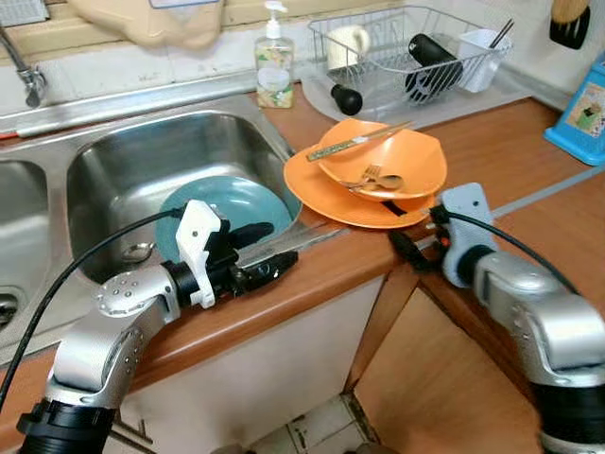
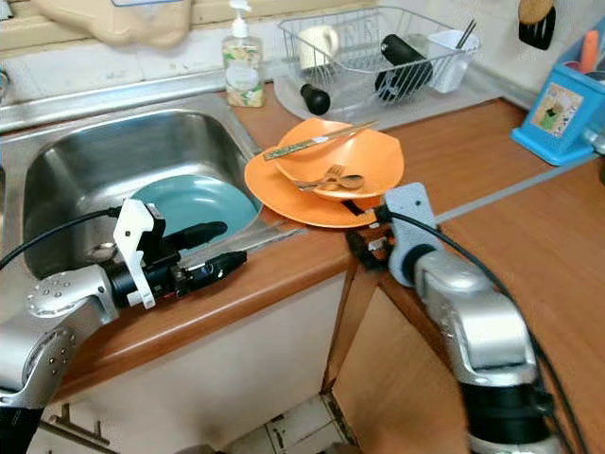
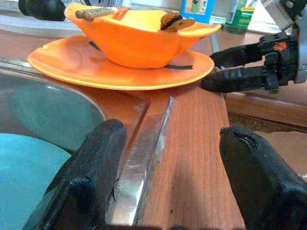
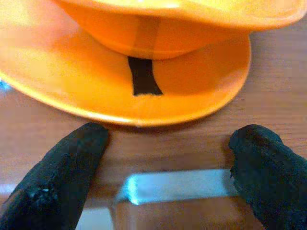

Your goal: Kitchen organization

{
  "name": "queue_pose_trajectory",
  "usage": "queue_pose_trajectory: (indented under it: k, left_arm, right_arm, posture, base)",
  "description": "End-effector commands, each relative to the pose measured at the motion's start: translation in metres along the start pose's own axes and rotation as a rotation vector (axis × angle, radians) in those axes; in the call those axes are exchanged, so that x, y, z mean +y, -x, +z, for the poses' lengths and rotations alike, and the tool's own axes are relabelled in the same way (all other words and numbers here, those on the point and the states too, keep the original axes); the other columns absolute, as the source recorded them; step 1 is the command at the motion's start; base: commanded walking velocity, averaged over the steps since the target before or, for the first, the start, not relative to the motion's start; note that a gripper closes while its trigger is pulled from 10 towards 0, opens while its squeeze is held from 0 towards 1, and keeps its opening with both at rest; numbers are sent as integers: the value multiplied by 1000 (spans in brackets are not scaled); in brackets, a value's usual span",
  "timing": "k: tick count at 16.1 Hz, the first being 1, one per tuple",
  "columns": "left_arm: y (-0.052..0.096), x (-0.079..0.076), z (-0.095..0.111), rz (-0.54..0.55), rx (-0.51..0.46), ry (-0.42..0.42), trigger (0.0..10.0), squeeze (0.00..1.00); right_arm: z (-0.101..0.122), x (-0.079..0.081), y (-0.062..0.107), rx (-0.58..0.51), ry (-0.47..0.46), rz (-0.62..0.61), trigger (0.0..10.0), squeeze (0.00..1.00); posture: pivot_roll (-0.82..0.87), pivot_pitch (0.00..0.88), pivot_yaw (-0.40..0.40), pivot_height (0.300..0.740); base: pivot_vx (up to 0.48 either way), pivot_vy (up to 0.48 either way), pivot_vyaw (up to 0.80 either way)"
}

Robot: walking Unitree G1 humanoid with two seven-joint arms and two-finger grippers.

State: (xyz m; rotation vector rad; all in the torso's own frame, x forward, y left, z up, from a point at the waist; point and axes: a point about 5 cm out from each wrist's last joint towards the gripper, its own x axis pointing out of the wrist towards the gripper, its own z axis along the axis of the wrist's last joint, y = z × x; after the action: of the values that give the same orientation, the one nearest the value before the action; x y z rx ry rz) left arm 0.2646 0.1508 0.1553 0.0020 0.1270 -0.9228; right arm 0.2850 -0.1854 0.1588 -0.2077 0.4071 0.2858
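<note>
While the orange plate carrying the orange bowl sits beside the sink, the right gripper is nearer. Right wrist: fingers spread, empty, plate rim straight ahead. Left wrist: left gripper open, empty, farther.

1. The left arm reaches in from the near left, elbow bent, its silver forearm angling up and to the right.
2. The left gripper points to the right, jaws spread apart and holding nothing; one finger lies farther, the other nearer.
3. The right arm comes in from the near right, forearm aimed to the far left.
4. The right gripper points left with its jaws parted and nothing between them.
</note>
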Motion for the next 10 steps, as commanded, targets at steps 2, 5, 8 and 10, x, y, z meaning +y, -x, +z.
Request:
queue_pose_trajectory:
  k: [2,5,8,10]
  left_arm:
    - [-1,2,4,1,10,-27,10000,0]
    - [-4,3,4,-3,11,-33,10000,0]
    - [-5,5,5,3,8,-40,10000,0]
    - [-8,10,9,40,-9,-53,10000,0]
  right_arm:
    - [1,-10,10,8,77,15,10000,0]
    - [5,-21,23,-2,133,65,10000,0]
    - [10,-25,31,-33,173,99,10000,0]
    - [15,-29,40,-77,210,116,10000,0]
  posture:
    - [-141,0,10,740]
    - [-147,0,15,740]
    - [-146,0,14,740]
    - [-148,0,17,740]
  base:
    - [0,0,0]
    - [0,0,0]
    - [0,0,0]
    - [0,0,0]
